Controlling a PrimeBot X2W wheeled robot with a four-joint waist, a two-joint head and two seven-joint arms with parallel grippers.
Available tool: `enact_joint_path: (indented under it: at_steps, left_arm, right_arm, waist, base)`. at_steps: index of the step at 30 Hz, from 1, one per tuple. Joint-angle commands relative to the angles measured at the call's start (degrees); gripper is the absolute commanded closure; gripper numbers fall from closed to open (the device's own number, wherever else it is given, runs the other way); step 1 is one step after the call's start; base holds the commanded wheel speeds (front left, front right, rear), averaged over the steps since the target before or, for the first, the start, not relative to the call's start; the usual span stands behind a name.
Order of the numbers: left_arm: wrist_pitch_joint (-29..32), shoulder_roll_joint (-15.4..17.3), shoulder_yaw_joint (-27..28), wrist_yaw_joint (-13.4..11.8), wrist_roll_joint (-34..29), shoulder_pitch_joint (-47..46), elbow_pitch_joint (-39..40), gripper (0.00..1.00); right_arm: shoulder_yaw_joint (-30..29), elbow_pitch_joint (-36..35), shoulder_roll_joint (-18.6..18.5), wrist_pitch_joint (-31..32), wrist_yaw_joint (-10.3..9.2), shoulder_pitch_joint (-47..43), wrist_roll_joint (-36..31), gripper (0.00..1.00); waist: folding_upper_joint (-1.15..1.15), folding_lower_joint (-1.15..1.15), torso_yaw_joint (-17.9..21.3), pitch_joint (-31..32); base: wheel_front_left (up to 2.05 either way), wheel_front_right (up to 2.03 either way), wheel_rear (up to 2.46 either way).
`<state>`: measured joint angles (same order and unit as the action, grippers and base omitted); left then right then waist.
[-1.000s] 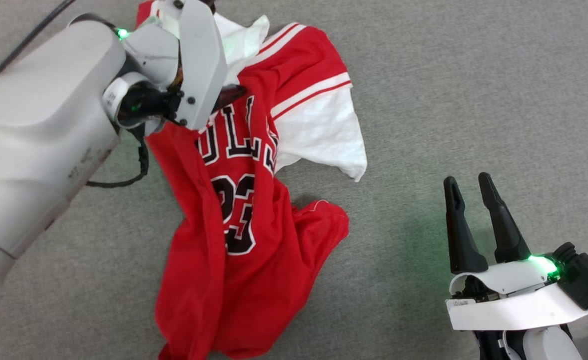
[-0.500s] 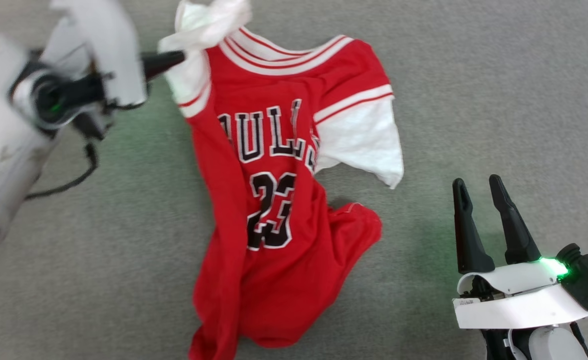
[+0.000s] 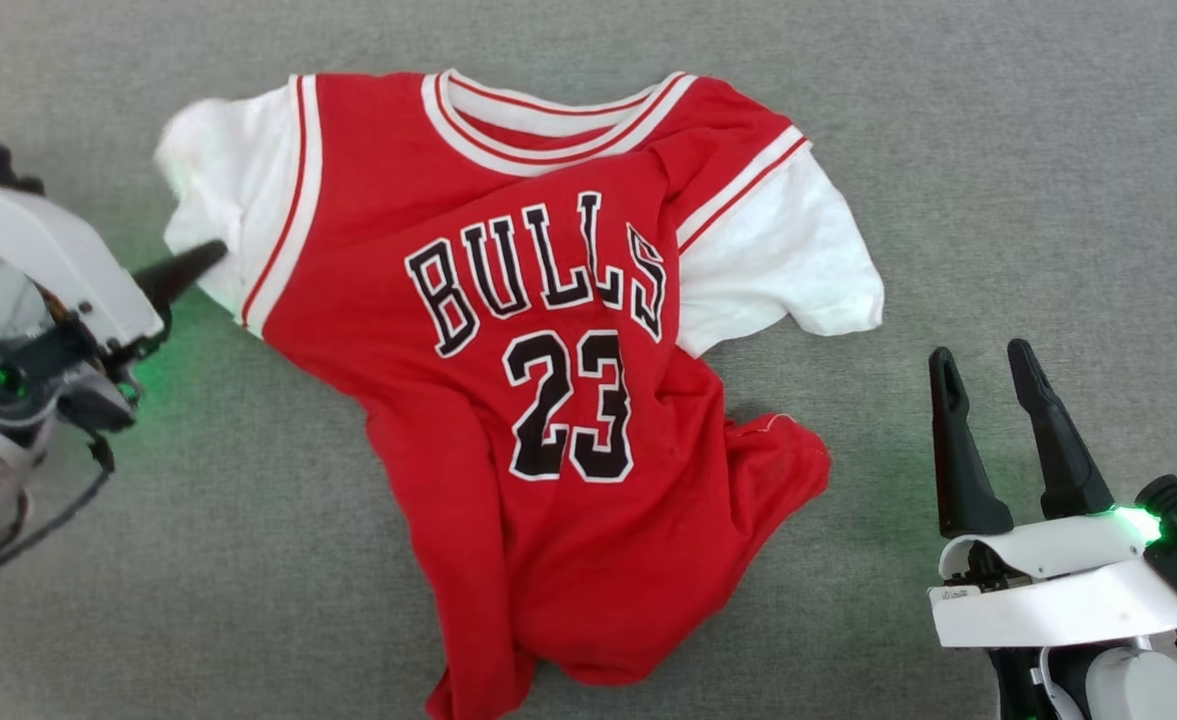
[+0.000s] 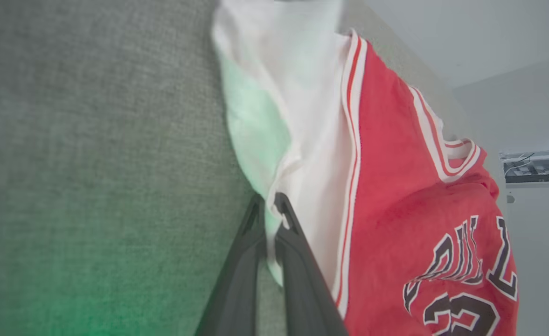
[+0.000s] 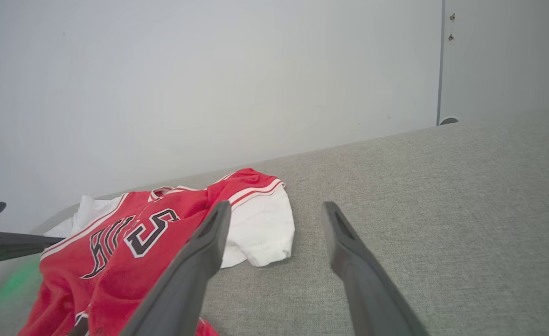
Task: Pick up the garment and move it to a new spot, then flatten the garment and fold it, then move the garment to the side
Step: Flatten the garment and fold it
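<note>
Left tool [image 4: 268,201] at 9 o'clock of the garment [image 3: 548,300] pinched its white sleeve [image 3: 218,190], likely so you could tension it flat; right tool [image 3: 981,352] hung spread, apart, at 4 o'clock.

A grey, coarsely woven fabric surface [image 3: 1028,140] lies flat and wide, tinted green near its left edge. Behind the surface's far edge rises a plain pale grey wall [image 5: 199,79]. Towards the right a thin dark vertical seam [image 5: 441,60] runs down the wall to the surface, with a small dark rounded fitting [image 5: 448,121] at its foot. Beyond the surface, a white ledge with dark cables [image 4: 535,163] is on the wall.
</note>
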<state>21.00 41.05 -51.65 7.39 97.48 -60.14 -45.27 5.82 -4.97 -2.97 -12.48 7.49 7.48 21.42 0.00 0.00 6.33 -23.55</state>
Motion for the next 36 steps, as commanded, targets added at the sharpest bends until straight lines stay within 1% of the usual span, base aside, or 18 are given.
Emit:
enact_joint_path:
  at_steps: [1,2,3,6,7,8,12,14,16,19,21,23,24,25,27,29,33,36]
  left_arm:
    - [0.0,-0.5,0.3,0.1,0.8,1.2,-0.5,1.00]
    - [-0.2,-0.5,0.5,0.1,0.8,1.5,-0.9,0.95]
    - [-0.2,-0.7,0.8,0.1,1.2,1.8,-1.3,0.83]
    - [-1.2,-1.1,1.2,0.0,0.9,2.0,-2.6,0.66]
    - [-1.6,-1.1,1.0,0.0,0.2,1.9,-2.4,0.53]
    - [-2.3,-1.0,1.1,0.0,0.0,2.1,-2.1,0.00]
    - [-6.7,0.2,2.1,0.0,-2.0,3.4,2.6,0.00]
    - [-10.9,1.3,2.3,0.0,-4.2,4.5,6.4,0.00]
    - [-16.5,2.5,1.8,0.0,-8.0,6.4,10.9,0.00]
    - [-26.1,3.8,1.7,0.0,-12.1,10.4,15.0,0.00]
    - [-32.0,3.7,1.3,0.1,-15.2,12.6,16.8,0.00]
    - [-35.1,3.4,1.5,-0.5,-19.0,14.6,18.0,0.00]
    - [-35.7,2.7,2.1,-0.9,-20.6,15.8,18.7,0.00]
    - [-36.0,2.3,2.7,-1.7,-23.8,16.7,19.7,0.00]
    - [-36.2,0.6,8.3,-4.1,-29.9,18.8,22.5,0.00]
    - [-36.0,-2.4,14.5,-4.8,-36.2,23.5,26.4,0.00]
    - [-36.1,-7.2,25.9,-3.3,-46.5,32.5,33.5,0.00]
    - [-36.1,-11.0,31.4,-2.1,-52.8,37.8,36.6,0.00]
  right_arm:
    - [-0.3,-0.5,0.1,0.5,0.00,-0.4,-0.3,0.00]
    - [-0.5,-0.8,0.1,0.8,0.00,-0.4,-0.4,0.00]
    - [-0.6,-1.1,0.1,1.1,0.00,-0.4,-0.6,0.00]
    - [-0.7,-1.8,0.1,1.9,0.00,-0.3,-1.2,0.00]
    - [-0.5,-1.9,0.1,2.3,0.00,-0.1,-1.6,0.00]
    - [-0.4,-2.1,0.1,2.6,0.00,0.1,-2.0,0.00]
    - [0.2,-2.4,0.0,5.6,0.00,1.8,-4.4,0.00]
    - [0.4,-2.2,-1.4,8.1,0.00,2.8,-5.7,0.00]
    - [0.8,-1.8,-3.1,11.1,0.00,4.4,-6.4,0.00]
    - [0.4,-1.1,-5.9,17.4,0.00,7.1,-5.7,0.00]
    - [0.3,-0.4,-8.3,22.4,0.00,9.2,-5.3,0.00]
    - [0.2,0.3,-10.3,27.5,0.00,11.8,-4.0,0.00]
    - [-0.2,0.9,-11.3,30.3,0.00,13.0,-3.3,0.00]
    - [0.0,1.4,-12.6,33.0,0.00,14.2,-2.9,0.00]
    - [-0.9,2.5,-14.0,38.3,0.00,16.9,-1.6,0.00]
    - [-0.9,3.9,-15.2,43.5,0.00,19.6,-0.2,0.00]
    - [-0.2,8.3,-17.3,52.6,0.00,26.3,2.3,0.00]
    - [0.6,13.0,-18.2,59.7,0.00,30.5,3.6,0.00]
  waist:
    - [0.00,0.00,-0.4,0.0]
    - [0.00,0.00,-0.5,-0.1]
    - [0.00,0.00,-0.6,-0.1]
    - [0.00,0.00,-0.7,0.0]
    - [0.00,0.00,-0.6,0.1]
    - [0.00,0.00,-0.5,0.3]
    - [0.00,0.00,-0.5,1.0]
    - [0.00,0.00,-0.8,1.5]
    - [0.00,0.00,-1.2,2.0]
    - [0.00,0.00,-2.6,2.6]
    - [0.00,0.00,-3.8,3.0]
    - [0.00,0.00,-5.1,3.0]
    - [0.00,0.00,-6.0,3.0]
    - [0.00,0.00,-6.8,2.9]
    - [0.00,0.00,-8.4,2.7]
    - [0.00,0.00,-9.9,2.4]
    - [0.00,0.00,-11.5,1.8]
    - [0.00,0.00,-12.8,1.2]
  base:
    - [0.00,0.00,0.00]
    - [0.00,0.00,0.00]
    - [0.00,0.00,0.00]
    - [0.00,0.00,0.00]
    - [0.00,0.00,0.00]
    - [0.00,0.00,0.00]
    - [0.00,0.00,0.00]
    - [0.00,0.00,0.00]
    - [0.00,0.00,0.00]
    - [0.00,0.00,0.00]
    - [0.00,0.00,0.00]
    - [0.00,0.00,0.00]
    - [0.00,0.00,0.00]
    - [0.00,0.00,0.00]
    - [0.00,0.00,0.00]
    - [0.00,0.00,0.00]
    - [0.00,0.00,0.00]
    - [0.00,0.00,0.00]
